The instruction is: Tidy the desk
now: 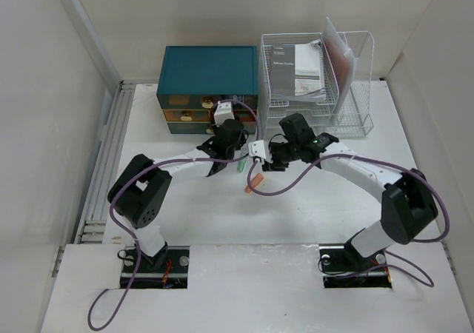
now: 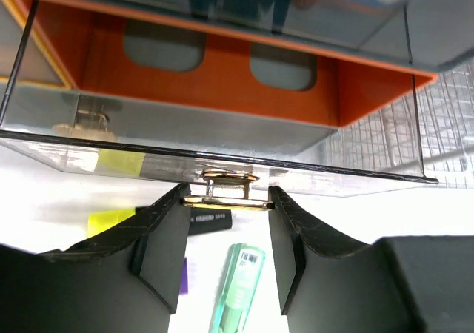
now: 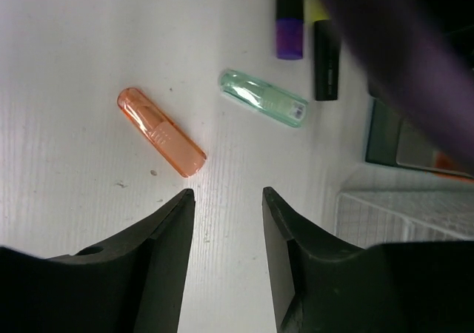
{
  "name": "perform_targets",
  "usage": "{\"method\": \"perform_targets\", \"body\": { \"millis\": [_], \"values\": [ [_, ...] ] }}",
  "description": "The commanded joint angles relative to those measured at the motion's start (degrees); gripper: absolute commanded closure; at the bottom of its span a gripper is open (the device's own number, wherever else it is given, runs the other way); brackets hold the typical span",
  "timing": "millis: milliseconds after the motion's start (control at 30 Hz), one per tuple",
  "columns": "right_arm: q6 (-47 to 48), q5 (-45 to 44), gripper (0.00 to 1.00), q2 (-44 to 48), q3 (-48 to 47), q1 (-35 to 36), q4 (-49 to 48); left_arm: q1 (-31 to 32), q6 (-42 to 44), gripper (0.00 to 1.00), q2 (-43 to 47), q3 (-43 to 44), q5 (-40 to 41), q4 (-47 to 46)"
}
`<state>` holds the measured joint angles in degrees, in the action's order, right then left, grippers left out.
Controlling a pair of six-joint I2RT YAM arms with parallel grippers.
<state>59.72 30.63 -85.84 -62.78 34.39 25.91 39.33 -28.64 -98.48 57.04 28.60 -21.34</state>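
**Drawer** (image 2: 222,81): orange inside, clear front, standing open directly ahead of the left gripper (image 2: 227,233). It belongs to the teal cabinet (image 1: 208,66); which row cannot be told.

**Handle** (image 2: 229,189): brass, at the middle of the drawer's front edge, between the left gripper's two fingertips.

**Green pen** (image 2: 238,288): lies on the table (image 3: 74,52) below the left gripper, and ahead of and slightly right of the right gripper (image 3: 228,200).

**Orange pen** (image 3: 161,132): lies ahead of and left of the right gripper, apart from the green pen.

**Black-capped yellow marker** (image 3: 326,70) and **purple-capped marker** (image 3: 289,29): side by side beyond the green pen.

**Black-capped yellow marker** (image 2: 111,220): flat on the table, below and left of the left gripper.

**Wire basket** (image 3: 400,214): just right of the right gripper, beside the cabinet.

**Purple cable** (image 3: 400,59): blurred, crossing the upper right of the right wrist view and covering part of the cabinet.

**Left arm**: elbow raised at the left, forearm reaching to the cabinet front. Its fingers are closed against both ends of the handle.

**Right arm**: elbow out to the right, forearm reaching in to mid-table, fingers pointing down. They are spread apart, hold nothing, and hang above bare table.
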Motion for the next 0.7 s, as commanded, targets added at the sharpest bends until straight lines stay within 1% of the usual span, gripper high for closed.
{"method": "perform_targets", "body": {
  "millis": [0,100,333,467,533,667],
  "values": [
    [7.85,-0.05,0.51,-3.09,-1.99,1.38,-0.96,-0.48,-3.00,0.98,2.24,-3.94,4.97,3.24],
    [11.80,-1.36,0.51,-6.43,-3.39,2.78,-0.42,0.13,-3.52,0.98,2.85,-4.65,4.45,3.24],
    [16.29,-4.70,0.49,-12.23,-6.30,4.02,-0.42,1.88,-4.05,0.98,3.38,-6.49,3.92,2.71],
    [19.98,-6.02,0.48,-14.43,-7.62,5.07,1.94,2.41,-4.05,0.98,3.38,-7.03,3.39,2.18],
    [22.70,-6.02,0.48,-14.44,-7.62,5.59,3.96,2.42,-4.67,0.98,2.85,-7.03,3.39,2.18],
    [26.58,-5.41,0.47,-12.87,-4.12,5.60,3.19,2.42,-4.67,0.98,2.85,-7.03,2.87,2.18]
  ]
}}
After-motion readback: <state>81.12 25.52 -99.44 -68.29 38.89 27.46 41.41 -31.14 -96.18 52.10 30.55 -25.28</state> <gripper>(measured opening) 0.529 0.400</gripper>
